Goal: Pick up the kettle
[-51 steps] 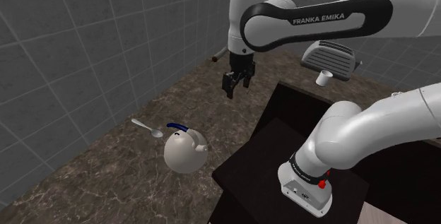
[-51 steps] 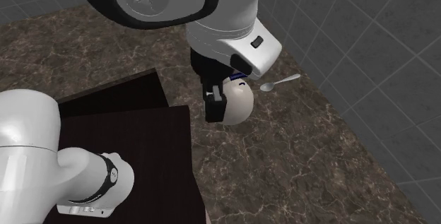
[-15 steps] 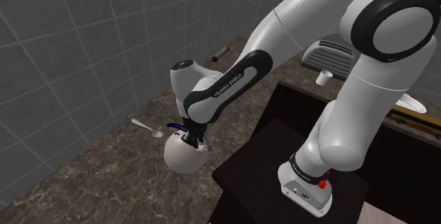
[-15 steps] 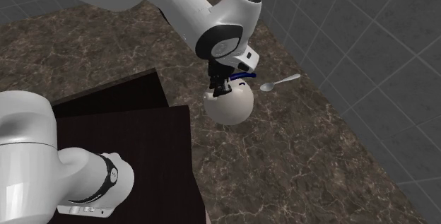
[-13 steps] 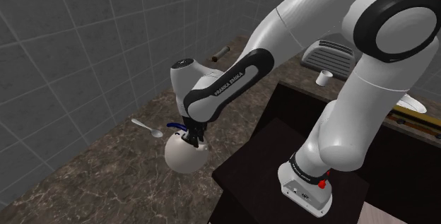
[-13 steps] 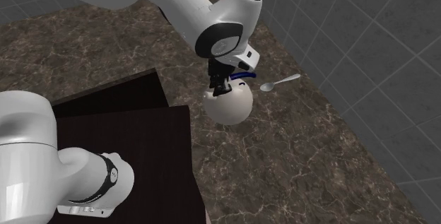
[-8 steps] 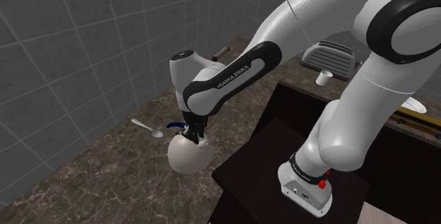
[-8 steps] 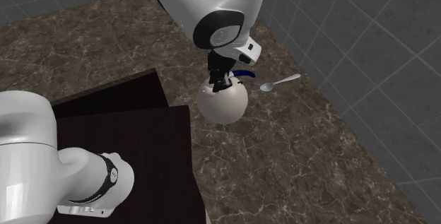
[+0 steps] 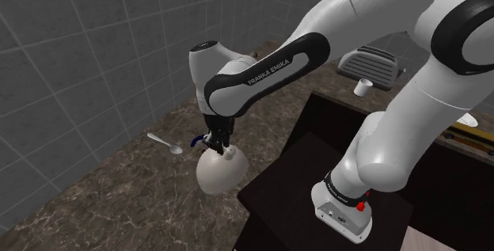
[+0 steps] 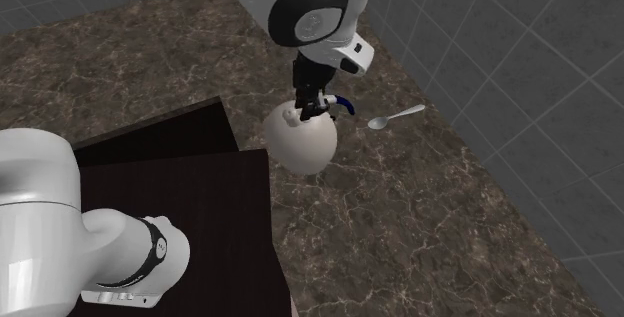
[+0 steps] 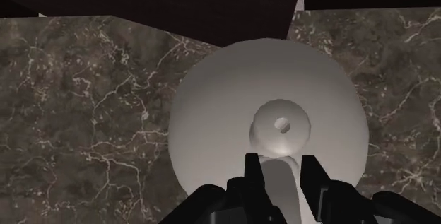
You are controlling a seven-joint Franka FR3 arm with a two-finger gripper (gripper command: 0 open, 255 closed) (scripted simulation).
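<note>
Nearest the lens, at the lower right of the shoulder view: the dark box stand (image 9: 305, 166) carrying the white arm's base. Just past the stand's left edge, at lower centre of that frame, the round off-white kettle (image 9: 220, 172), directly under the black gripper (image 9: 214, 142) on a downturned wrist. Fingers clenched on the kettle's top, pictured from the wrist camera pinching a pale strip (image 11: 280, 180) running out from the round lid knob (image 11: 282, 125). Blue handle end (image 10: 343, 102) poking out beside the fingers, right of centre in the second exterior view. Kettle body overlapping the stand's edge in the second exterior and wrist views; whether its base is clear of the counter, impossible to tell. Left of the kettle in the shoulder view, apart from it, a silver spoon (image 9: 165, 142) lying flat on the brown marbled counter (image 9: 119, 202). Farther back, at upper right of the shoulder view, a grey toaster (image 9: 370, 66) with a small white cup (image 9: 362, 86) just in front. Behind everything, across the upper left, a grey tiled wall (image 9: 79, 51).
</note>
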